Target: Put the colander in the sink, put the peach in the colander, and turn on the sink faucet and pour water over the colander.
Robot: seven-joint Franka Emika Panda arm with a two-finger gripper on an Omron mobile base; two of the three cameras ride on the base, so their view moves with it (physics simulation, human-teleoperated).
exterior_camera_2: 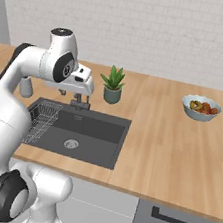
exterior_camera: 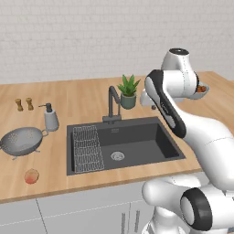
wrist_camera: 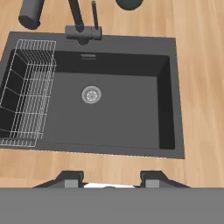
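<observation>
Now, left base view
Colander [exterior_camera: 22,140]: sits on the counter [exterior_camera: 82,98] left of the sink [exterior_camera: 137,146], well apart from the arm; it looks like stiff thin metal, probably light, and the rim or a small side handle seems the likeliest place to pinch.
Peach [exterior_camera: 31,176]: lies on the counter near the front edge, just in front of the colander and apart from it; likely soft and prone to roll, so a gentle pinch across its middle would suit.
Faucet [exterior_camera: 113,104]: stands upright behind the basin, with the soap bottle [exterior_camera: 50,118] to its left and a potted plant [exterior_camera: 128,91] to its right.
Room: open counter lies between sink and colander; the wire rack [exterior_camera: 86,148] takes the basin's left side.

Right base view
Gripper [exterior_camera_2: 74,94]: hangs high over the front of the sink, nothing in it.
Fruit bowl [exterior_camera_2: 201,107]: far right on the counter, well out of the way.

Hand view
Fingertips [wrist_camera: 70,180]: stand partly apart, empty, above the sink's front edge.
Basin: bare around the drain [wrist_camera: 91,94], room enough for the colander right of the rack.
</observation>
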